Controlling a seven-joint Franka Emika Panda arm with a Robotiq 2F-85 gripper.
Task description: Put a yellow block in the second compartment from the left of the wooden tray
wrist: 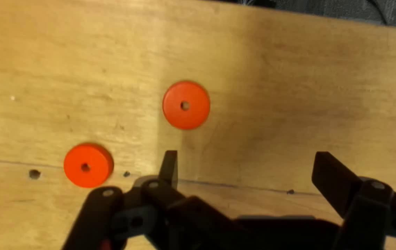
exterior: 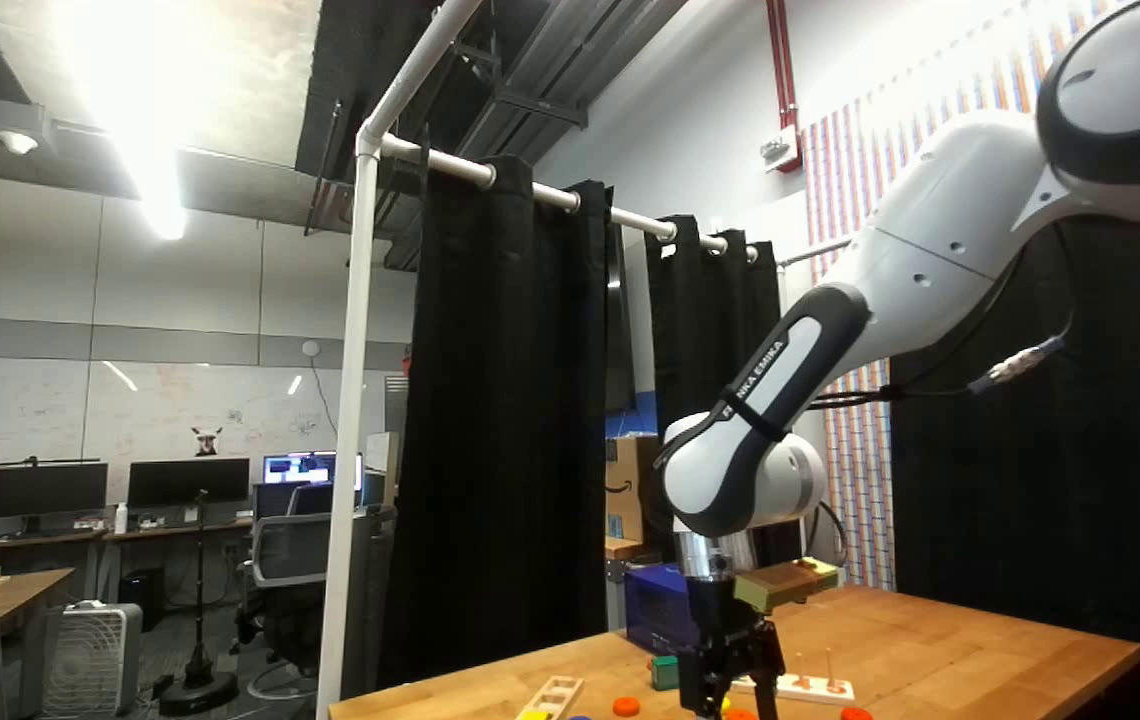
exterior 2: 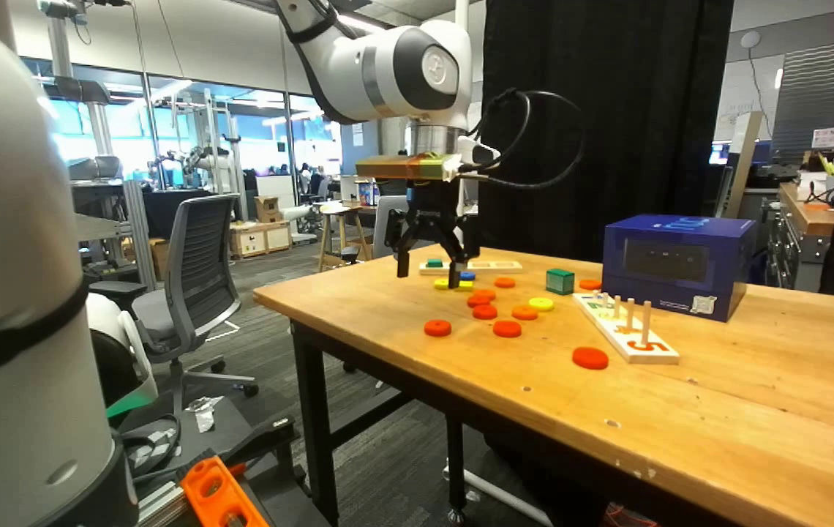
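Note:
The pale wooden tray [exterior 2: 499, 268] lies at the back of the table in an exterior view, with a green piece [exterior 2: 434, 262] at its left end. It also shows in an exterior view [exterior: 562, 688], where a yellow piece [exterior: 534, 715] is at its near end, cut by the picture edge; I cannot tell if it is inside. Small yellow pieces [exterior 2: 466, 286] lie in front of the tray, partly behind a finger. My gripper [exterior 2: 429, 271] is open, empty and above the table. In the wrist view the fingers [wrist: 246, 153] are wide apart over bare wood.
Several orange discs [exterior 2: 507, 329] lie about the table; two show in the wrist view [wrist: 186, 105]. A yellow ring [exterior 2: 541, 304], a green block [exterior 2: 560, 282] and a blue piece [exterior 2: 467, 276] lie nearby. A numbered peg board [exterior 2: 625, 331] stands before a blue box [exterior 2: 673, 267].

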